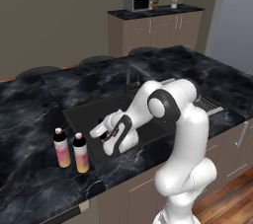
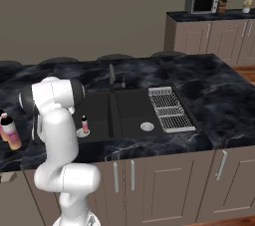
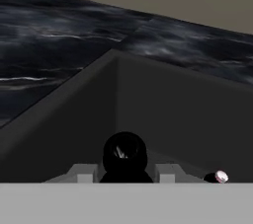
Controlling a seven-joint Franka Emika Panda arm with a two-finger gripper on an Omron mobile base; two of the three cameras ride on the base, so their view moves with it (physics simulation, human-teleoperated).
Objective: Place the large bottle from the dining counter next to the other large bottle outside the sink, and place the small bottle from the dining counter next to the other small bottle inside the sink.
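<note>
Black sink (image 1: 84, 114), small bottle (image 3: 124, 153) between tool (image 3: 125, 173) fingers.

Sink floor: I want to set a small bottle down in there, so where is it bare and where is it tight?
Bare: the sink floor between the middle divider and the drain, and the far-left corner. Crowded: around the left basin's drain, where the pink bottle stands and the gripper, shut on the black bottle, hangs; the drain rack covers the right side.
</note>
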